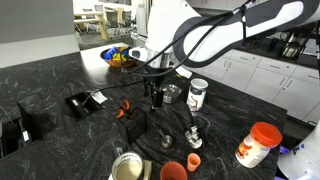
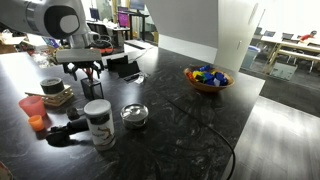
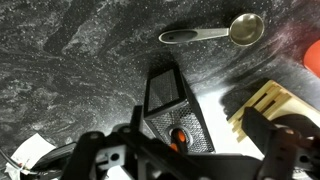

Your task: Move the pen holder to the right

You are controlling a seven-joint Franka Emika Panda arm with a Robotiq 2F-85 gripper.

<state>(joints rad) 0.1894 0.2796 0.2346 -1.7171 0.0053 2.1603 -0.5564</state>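
Look: small black wire-mesh pen holder [image 3: 170, 105], with orange-handled scissors [image 3: 180, 137] sticking out of its top.
Pose: upright, mouth up.
Place: standing on the dark marbled table [image 3: 80, 60].

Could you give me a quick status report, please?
Gripper open, over the pen holder, not gripping. Holder upright, scissors inside. Wooden block close beside it; spoon beyond.
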